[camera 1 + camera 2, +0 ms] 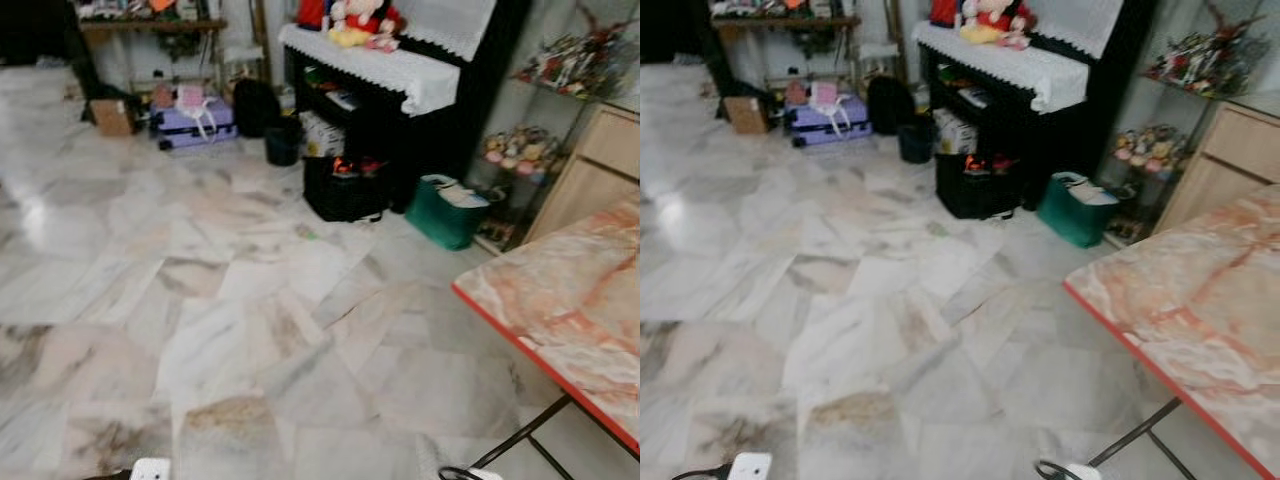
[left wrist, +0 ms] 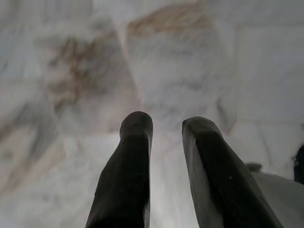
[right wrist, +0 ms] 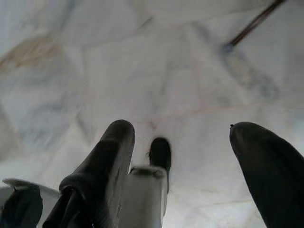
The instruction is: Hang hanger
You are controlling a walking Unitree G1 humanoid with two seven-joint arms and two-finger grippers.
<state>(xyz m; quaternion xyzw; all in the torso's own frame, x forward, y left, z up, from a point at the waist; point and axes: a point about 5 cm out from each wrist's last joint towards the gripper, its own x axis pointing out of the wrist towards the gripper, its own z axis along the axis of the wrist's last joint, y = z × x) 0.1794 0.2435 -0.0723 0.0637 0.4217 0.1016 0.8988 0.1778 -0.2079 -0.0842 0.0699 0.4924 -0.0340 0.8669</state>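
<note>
Marble floor; black piano, lace cover; marble-top table at right.

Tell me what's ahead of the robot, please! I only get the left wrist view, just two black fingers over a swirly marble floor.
Observer: Ahead on the right stands a table with a pink marbled top and a red edge.
Operator: Cool! Anything across the room?
Observer: A black upright piano under a white lace cover, with a green bag on the marble floor beside it.
Operator: What's the other hand doing?
Observer: The right gripper points down at the floor, its fingers spread wide apart.
</note>
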